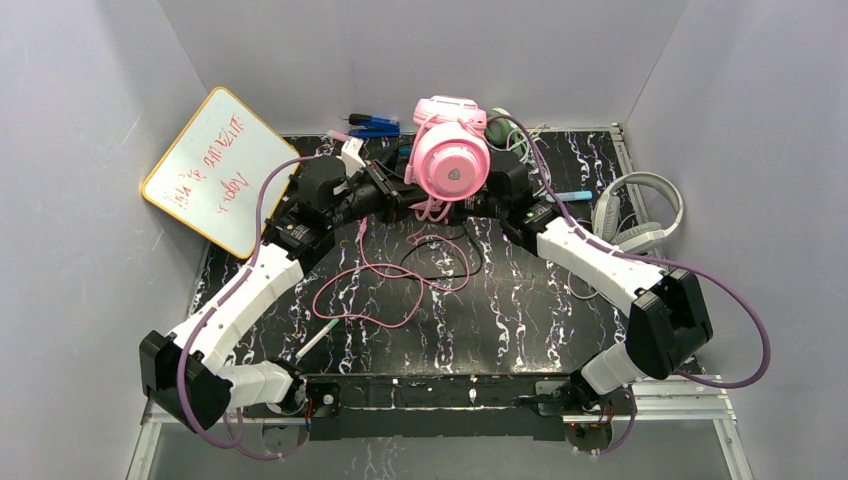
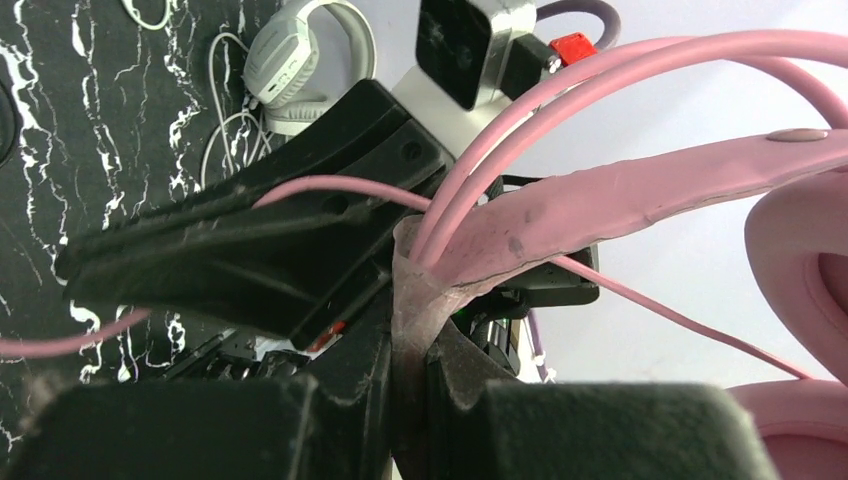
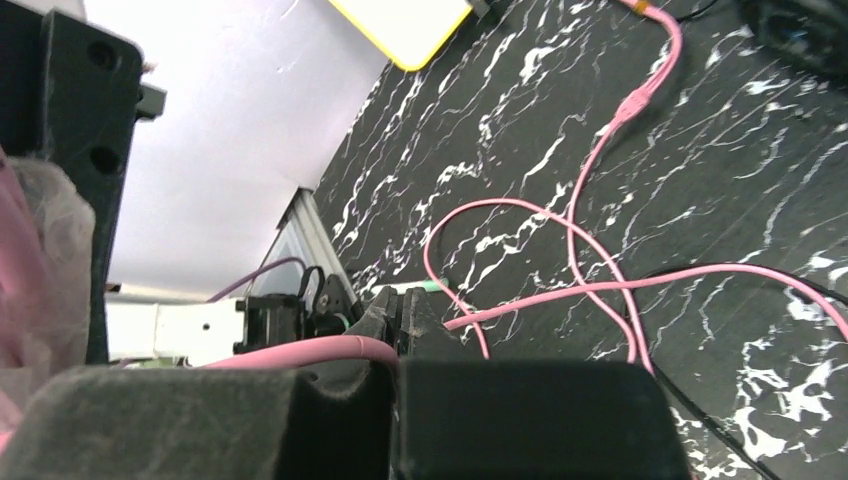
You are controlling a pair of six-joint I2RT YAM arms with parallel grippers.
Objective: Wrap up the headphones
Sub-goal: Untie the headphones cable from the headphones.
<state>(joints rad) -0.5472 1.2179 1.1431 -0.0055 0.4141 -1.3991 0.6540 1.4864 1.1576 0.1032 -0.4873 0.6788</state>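
The black marbled desk is seen with a whiteboard leaned at its far left corner. The pink headphones are held up near the middle of the far edge, their headband clamped in the left jaws. The white-grey headphones are laid at the right edge, towards the far right corner. The pink cord is pinched in the right jaws, which are closed tight on it, and its slack is looped over the middle of the desk.
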